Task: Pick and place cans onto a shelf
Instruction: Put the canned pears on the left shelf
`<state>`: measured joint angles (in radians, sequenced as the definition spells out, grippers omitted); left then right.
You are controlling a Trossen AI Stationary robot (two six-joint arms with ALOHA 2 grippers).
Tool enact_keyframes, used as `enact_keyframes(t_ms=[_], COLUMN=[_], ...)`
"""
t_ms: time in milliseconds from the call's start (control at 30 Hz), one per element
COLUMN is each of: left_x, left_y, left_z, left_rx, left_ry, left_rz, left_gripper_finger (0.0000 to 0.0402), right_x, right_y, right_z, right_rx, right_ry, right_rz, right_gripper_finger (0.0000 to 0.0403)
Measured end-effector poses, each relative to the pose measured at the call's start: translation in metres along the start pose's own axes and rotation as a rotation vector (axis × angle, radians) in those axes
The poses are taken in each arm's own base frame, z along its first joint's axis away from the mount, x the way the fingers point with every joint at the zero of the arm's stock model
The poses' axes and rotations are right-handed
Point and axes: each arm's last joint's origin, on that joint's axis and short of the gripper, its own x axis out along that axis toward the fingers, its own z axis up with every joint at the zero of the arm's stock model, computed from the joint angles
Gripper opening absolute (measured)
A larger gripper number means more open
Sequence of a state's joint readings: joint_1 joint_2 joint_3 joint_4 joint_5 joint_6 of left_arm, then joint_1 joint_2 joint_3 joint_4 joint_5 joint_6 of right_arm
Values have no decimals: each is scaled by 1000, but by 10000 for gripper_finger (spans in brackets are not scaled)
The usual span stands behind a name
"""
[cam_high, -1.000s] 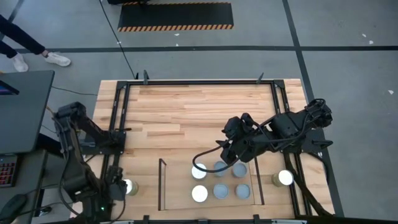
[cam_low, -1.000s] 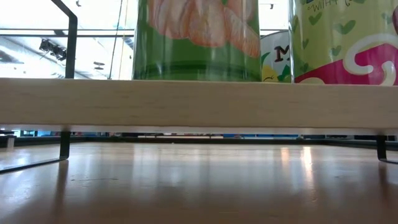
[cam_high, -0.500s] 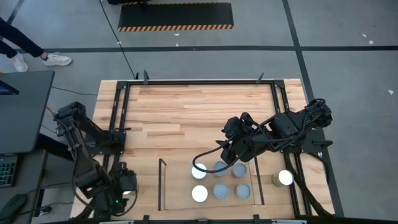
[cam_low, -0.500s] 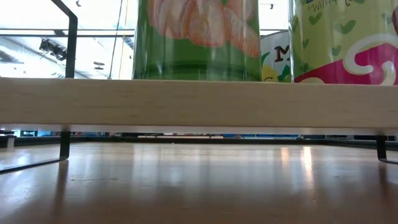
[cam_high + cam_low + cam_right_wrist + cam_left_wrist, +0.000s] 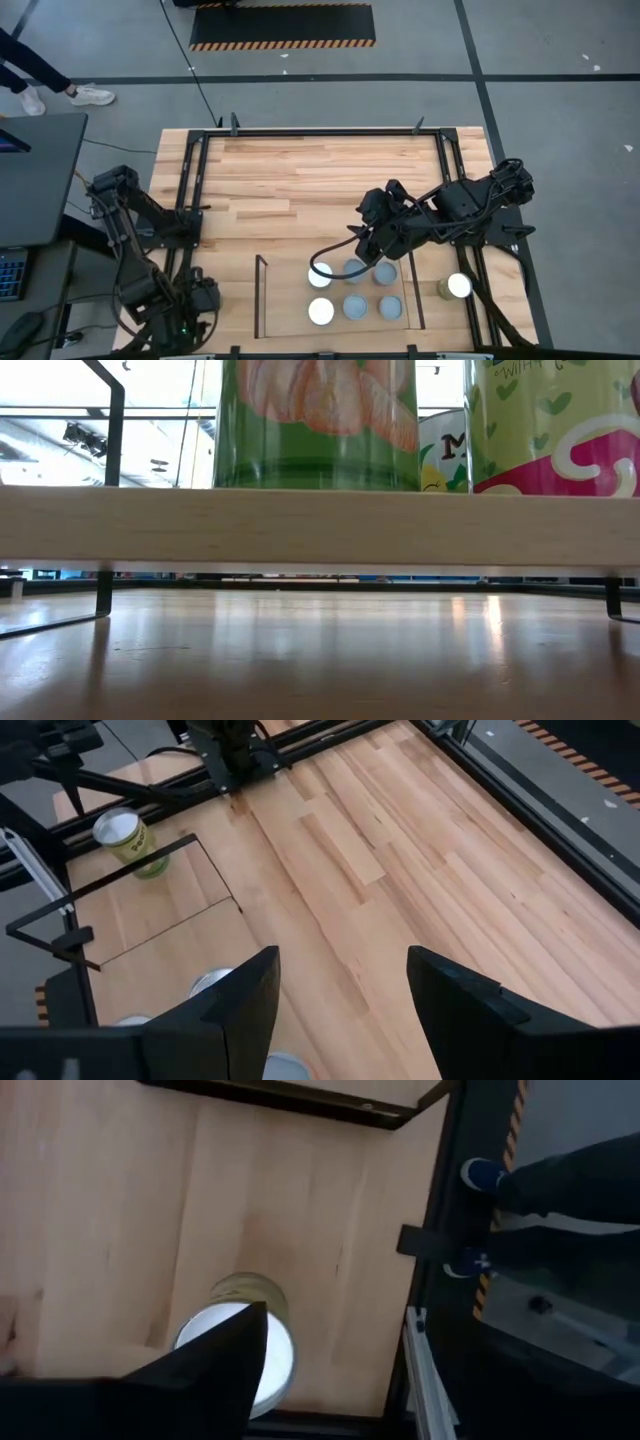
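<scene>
Six cans stand in two rows on the light-wood shelf (image 5: pixel 285 300), two with bright tops (image 5: pixel 320 311) and the others grey (image 5: pixel 354 307). A seventh can (image 5: pixel 458 286) stands on the table right of the shelf. An eighth can (image 5: pixel 245 1355) stands at the near left. It is hidden under my left gripper (image 5: pixel 195 298) in the high view and also shows in the right wrist view (image 5: pixel 130 840). My right gripper (image 5: pixel 345 985) is open and empty above the shelf's far row (image 5: pixel 352 268).
A black table-wide frame (image 5: pixel 195 180) edges the wooden table. The shelf's thin black rods (image 5: pixel 262 295) rise at its left and right sides. The low view shows the shelf board's edge (image 5: pixel 320 525) with two green-labelled cans (image 5: pixel 315 420) on it. A person's feet (image 5: pixel 90 95) are beyond the far left.
My left gripper has moved a little toward the table's right edge and come over the near-left can, which showed beside it before and is now covered in the high view. The can has stayed in place.
</scene>
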<state>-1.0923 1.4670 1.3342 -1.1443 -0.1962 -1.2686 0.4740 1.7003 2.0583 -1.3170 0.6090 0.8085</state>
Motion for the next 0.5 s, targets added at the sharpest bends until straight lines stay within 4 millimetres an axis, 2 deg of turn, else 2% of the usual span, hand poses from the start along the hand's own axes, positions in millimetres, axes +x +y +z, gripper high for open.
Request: enact_keyframes(t_ms=[100, 367, 500], left_x=[0, -2, -4], left_y=[1, 10, 10], left_z=[-1, -7, -15], left_rx=[-1, -50, -55], left_ry=[30, 63, 60], left_rz=[5, 104, 128], left_gripper_finger=[281, 351, 358], right_x=[0, 0, 0], right_y=[0, 0, 0], right_z=[0, 0, 0], right_rx=[0, 2, 1], right_ry=[0, 0, 0], right_rz=[0, 0, 0], right_gripper_finger=[226, 226, 226])
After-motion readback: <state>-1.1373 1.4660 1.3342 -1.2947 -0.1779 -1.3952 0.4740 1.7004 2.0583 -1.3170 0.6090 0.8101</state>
